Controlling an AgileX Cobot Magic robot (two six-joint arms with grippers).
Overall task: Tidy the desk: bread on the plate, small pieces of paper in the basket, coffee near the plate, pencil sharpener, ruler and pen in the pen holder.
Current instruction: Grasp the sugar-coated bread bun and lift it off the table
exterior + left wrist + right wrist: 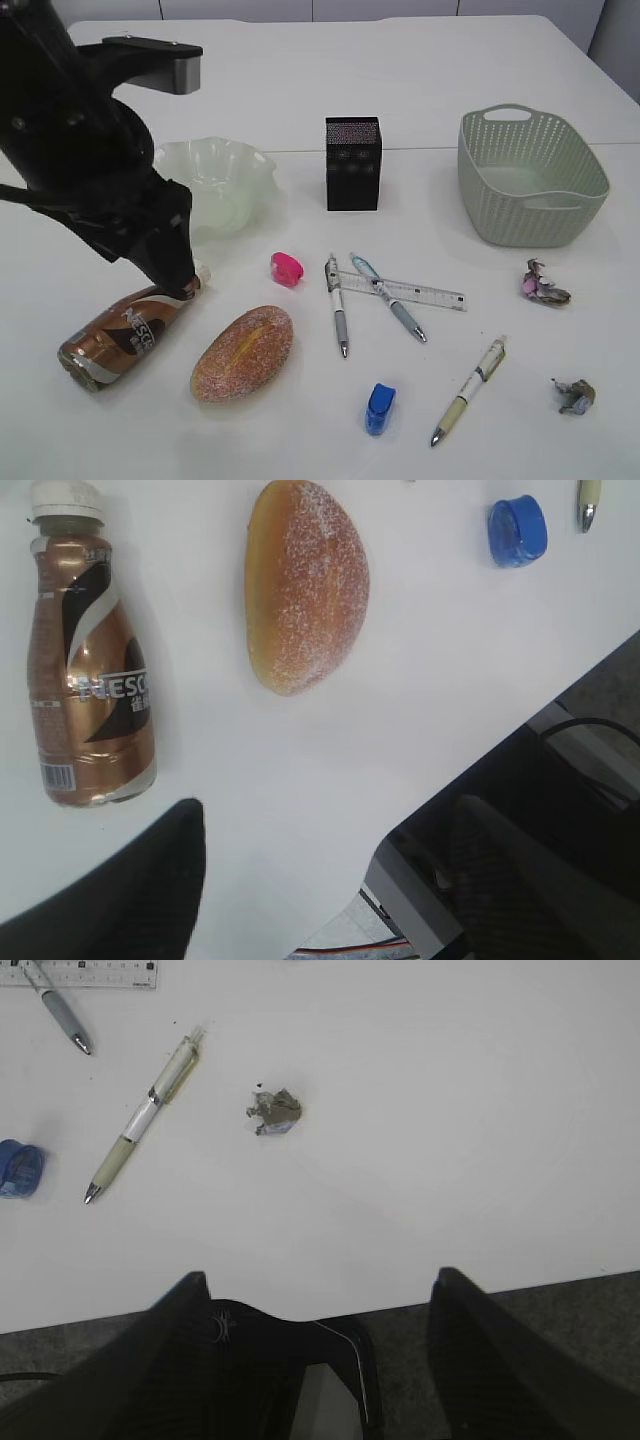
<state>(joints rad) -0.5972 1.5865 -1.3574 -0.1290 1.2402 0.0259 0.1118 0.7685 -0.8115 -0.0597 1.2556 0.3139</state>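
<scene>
Your coffee bottle [124,337] lies on its side at the front left of the white table [420,90], white cap toward the plate, base toward the table's near edge, and the bread roll [243,352] lies just beside it on its right, apart from it. The pale, wavy-rimmed plate [225,178] sits behind both, with nothing on it. Your left gripper [180,285] hangs well above the table; in the left wrist view its dark fingers [140,900] stand well apart and the bottle lies between and beyond them, not clamped. To the right of the plate you have the pink pencil sharpener [286,268], then two pens [338,318] crossing a clear ruler [420,292], with the black mesh pen holder [352,163] standing upright behind them. Nearer the front edge lie a blue pencil sharpener [380,408] and a third, cream-coloured pen [468,390]. The green basket [530,215] stands at the back right, and two crumpled paper scraps lie outside it: a pinkish scrap [543,284] in front of it and a grey scrap [577,395] further forward. Your right gripper [320,1360] is out of the exterior view; its wrist camera shows the fingers spread wide over the table's near edge, holding nothing.
</scene>
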